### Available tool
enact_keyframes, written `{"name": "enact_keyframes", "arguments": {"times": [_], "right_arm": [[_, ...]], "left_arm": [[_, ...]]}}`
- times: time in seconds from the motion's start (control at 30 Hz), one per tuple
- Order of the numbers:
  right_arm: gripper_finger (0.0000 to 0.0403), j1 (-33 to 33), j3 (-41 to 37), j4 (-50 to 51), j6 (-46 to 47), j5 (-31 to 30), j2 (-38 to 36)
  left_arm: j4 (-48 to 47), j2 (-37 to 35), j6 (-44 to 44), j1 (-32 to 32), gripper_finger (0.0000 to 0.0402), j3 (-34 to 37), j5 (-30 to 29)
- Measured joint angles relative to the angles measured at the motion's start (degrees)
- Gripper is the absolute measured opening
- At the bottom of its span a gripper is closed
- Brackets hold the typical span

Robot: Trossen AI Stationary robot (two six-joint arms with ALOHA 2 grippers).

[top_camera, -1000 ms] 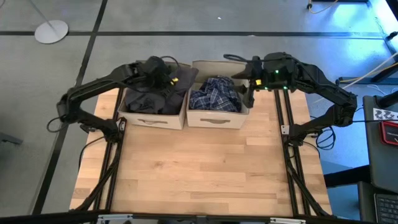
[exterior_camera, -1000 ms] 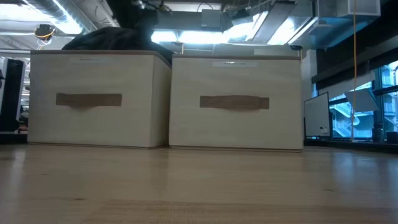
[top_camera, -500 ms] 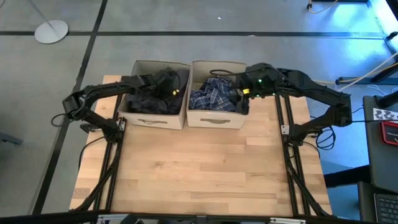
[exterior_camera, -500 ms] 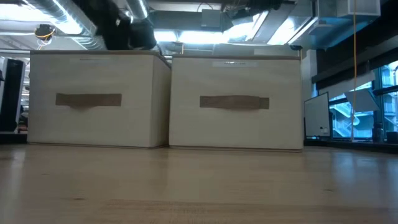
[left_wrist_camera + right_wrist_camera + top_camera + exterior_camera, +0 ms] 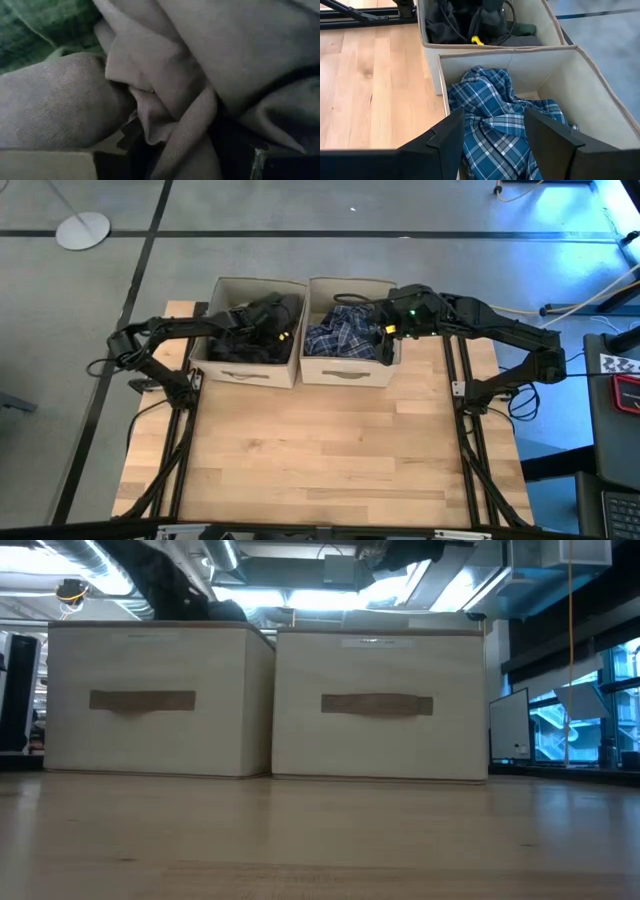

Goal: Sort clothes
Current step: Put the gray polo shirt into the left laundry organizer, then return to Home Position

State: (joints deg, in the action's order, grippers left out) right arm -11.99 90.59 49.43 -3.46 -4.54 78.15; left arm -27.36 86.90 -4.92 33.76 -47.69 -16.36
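Sorting looks nearly finished: no clothes lie on the wooden bench (image 5: 320, 450). The blue-and-white plaid garment (image 5: 345, 335) sits crumpled in the right fabric box (image 5: 350, 370); dark grey garment (image 5: 235, 345) and dark green garment (image 5: 30, 30) fill the left fabric box (image 5: 245, 372). The right tool (image 5: 495, 137) hovers spread above the plaid. The left tool (image 5: 268, 320) is buried in dark folds; I cannot tell its grip.

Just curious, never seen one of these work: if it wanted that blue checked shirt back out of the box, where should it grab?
Probably the raised fold at the plaid shirt's middle, from straight above. It lies bunched in the right box, whose walls block the sides. The right end effector is open above it.
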Motion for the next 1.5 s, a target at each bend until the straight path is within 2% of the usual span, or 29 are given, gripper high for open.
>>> {"name": "enact_keyframes", "arguments": {"times": [0.3, 0.47, 0.6, 0.7, 0.9, 1.07, 1.23, 1.33, 1.5], "right_arm": [[0.0205, -0.02, 0.00, 0.26, 0.09, 0.00, 0.00], [0.0205, -0.02, 0.00, -0.38, 0.19, -0.02, 0.00], [0.0205, 0.07, -0.02, -1.36, 1.76, 0.00, 0.00], [0.0205, 0.59, -0.02, -1.36, 3.58, 3.95, -0.48], [0.0205, 7.05, -0.02, 3.98, 5.36, 5.07, -2.27], [0.0204, 15.03, -1.82, 5.15, 8.71, 0.51, -2.21], [0.0204, 22.04, -9.99, 1.25, 10.11, -2.53, -4.70], [0.0202, 25.02, -16.55, -3.73, 10.34, -2.93, -8.12], [0.0166, 27.57, -27.37, -12.58, 10.61, -2.82, -16.71]], "left_arm": [[-9.93, -16.11, 0.63, -2.91, 0.0180, -10.05, 1.54], [-11.00, -24.31, 0.85, -5.16, 0.0180, -14.10, 1.11], [-11.03, -29.84, 1.30, -8.98, 0.0180, -14.40, 2.38], [-11.49, -32.73, 0.53, -13.90, 0.0180, -14.38, 2.90], [-7.85, -36.25, -2.53, -26.46, 0.0180, -9.44, 2.41], [-5.97, -37.30, -6.57, -34.55, 0.0164, -3.82, -1.80], [-3.02, -38.76, -8.63, -42.48, 0.0129, 0.65, -4.18], [1.66, -41.27, -6.32, -46.62, 0.0108, 3.14, -4.73], [5.51, -48.44, -2.13, -49.91, 0.0075, 8.86, -4.87]]}}
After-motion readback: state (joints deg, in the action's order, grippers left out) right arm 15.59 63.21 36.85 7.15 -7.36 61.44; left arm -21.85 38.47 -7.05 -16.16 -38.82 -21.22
